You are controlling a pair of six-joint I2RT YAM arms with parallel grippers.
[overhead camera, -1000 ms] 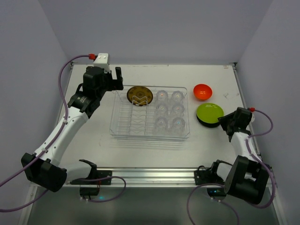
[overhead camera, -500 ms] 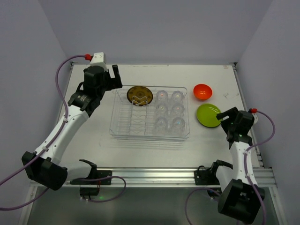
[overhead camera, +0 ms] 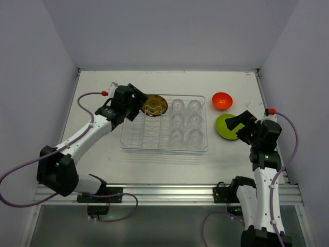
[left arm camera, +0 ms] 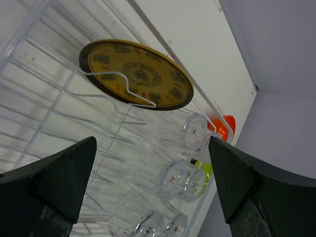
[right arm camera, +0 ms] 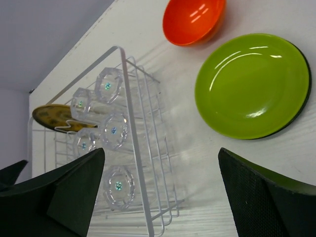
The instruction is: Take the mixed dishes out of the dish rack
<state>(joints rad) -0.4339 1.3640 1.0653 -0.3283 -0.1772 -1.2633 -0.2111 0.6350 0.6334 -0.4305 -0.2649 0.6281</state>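
Observation:
The clear dish rack (overhead camera: 141, 135) sits mid-table. An olive plate with yellow pattern (overhead camera: 153, 105) stands in its back slots, and several clear glass cups (overhead camera: 185, 121) fill its right half. My left gripper (overhead camera: 138, 104) hangs open just left of that olive plate (left arm camera: 136, 74), nothing between its fingers (left arm camera: 64, 173). On the table right of the rack lie the orange bowl (overhead camera: 222, 100) and the lime-green plate (right arm camera: 252, 84), stacked on a black plate whose rim (right arm camera: 302, 106) shows. My right gripper (overhead camera: 235, 128) is open and empty above the lime-green plate's near right side.
The rack's right wall (right arm camera: 129, 123) stands between the right gripper (right arm camera: 161, 153) and the cups (right arm camera: 114, 131). White walls close off the table at the back and sides. An aluminium rail (overhead camera: 164, 193) runs along the near edge by the arm bases.
My right gripper opened, let go of the lime-green plate on the black plate and lifted back over it. My left arm swung forward and right to the olive plate.

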